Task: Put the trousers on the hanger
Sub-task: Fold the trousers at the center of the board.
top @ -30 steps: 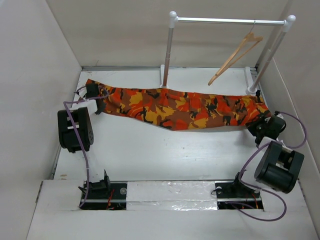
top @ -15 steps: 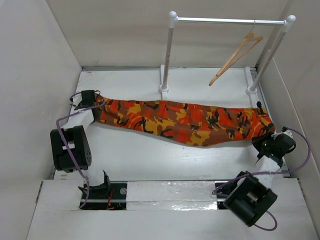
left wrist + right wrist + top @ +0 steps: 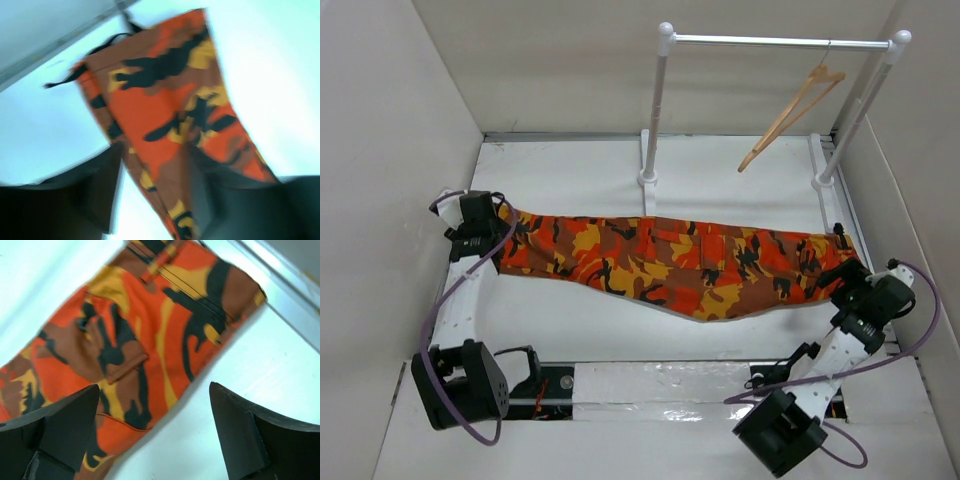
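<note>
Right gripper (image 3: 153,392) gapes wide, trousers (image 3: 670,260) just ahead — close squarely on that end; left gripper (image 3: 155,170) hovers above the other end — not clamped on it.

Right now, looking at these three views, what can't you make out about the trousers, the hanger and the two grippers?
- Left wrist view: blur smears the left gripper and the trousers.
- Top view: the right gripper covers the trouser end beneath it with its own body.
- Wrist views: the hanger lies outside both frames; only the top view shows it.
</note>
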Motion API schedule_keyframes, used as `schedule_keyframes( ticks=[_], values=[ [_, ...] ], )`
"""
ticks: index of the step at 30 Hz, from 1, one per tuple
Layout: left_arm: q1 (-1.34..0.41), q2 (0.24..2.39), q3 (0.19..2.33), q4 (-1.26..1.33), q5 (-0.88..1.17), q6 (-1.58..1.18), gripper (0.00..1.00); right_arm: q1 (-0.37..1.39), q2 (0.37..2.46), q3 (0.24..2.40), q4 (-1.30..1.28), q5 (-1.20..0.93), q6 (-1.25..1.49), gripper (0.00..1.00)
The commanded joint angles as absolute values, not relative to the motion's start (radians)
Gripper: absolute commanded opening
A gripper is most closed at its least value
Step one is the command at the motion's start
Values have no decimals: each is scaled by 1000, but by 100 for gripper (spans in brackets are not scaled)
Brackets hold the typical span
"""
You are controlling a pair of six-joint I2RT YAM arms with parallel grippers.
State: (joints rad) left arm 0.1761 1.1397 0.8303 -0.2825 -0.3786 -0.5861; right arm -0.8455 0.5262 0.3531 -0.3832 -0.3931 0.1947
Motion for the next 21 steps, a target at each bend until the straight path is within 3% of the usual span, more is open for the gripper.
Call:
schedule_keyframes(
  ticks=[1, 2, 3, 6, 14, 17, 18, 19, 21],
  values=[
    [108, 1060, 834, -229, -284, -584, 41, -862, 592, 370, -356, -318, 201, 99],
    [88, 1045, 831, -209, -215, -586, 33, -888, 610, 365, -336, -305, 204, 99],
    [45, 1010, 819, -162, -175, -597, 15, -899, 642, 361, -324, -307, 207, 99],
    [-46, 974, 804, -83, -57, -636, 2, -917, 696, 315, -212, -337, 264, 100],
    [-498, 1025, 721, 44, -104, -710, 0, -928, 1079, 299, 107, -475, 348, 100],
    [-609, 1060, 638, 107, -168, -733, 0, -928, 1149, 262, 240, -527, 391, 80],
    [-670, 1081, 617, 135, -179, -745, 0, -928, 1163, 258, 256, -546, 411, 49],
    [-702, 1089, 574, 158, -196, -750, 0, -928, 1157, 256, 270, -557, 410, 30],
    [-783, 1126, 539, 204, -261, -764, 0, -916, 1076, 262, 259, -613, 391, 0]
  ],
)
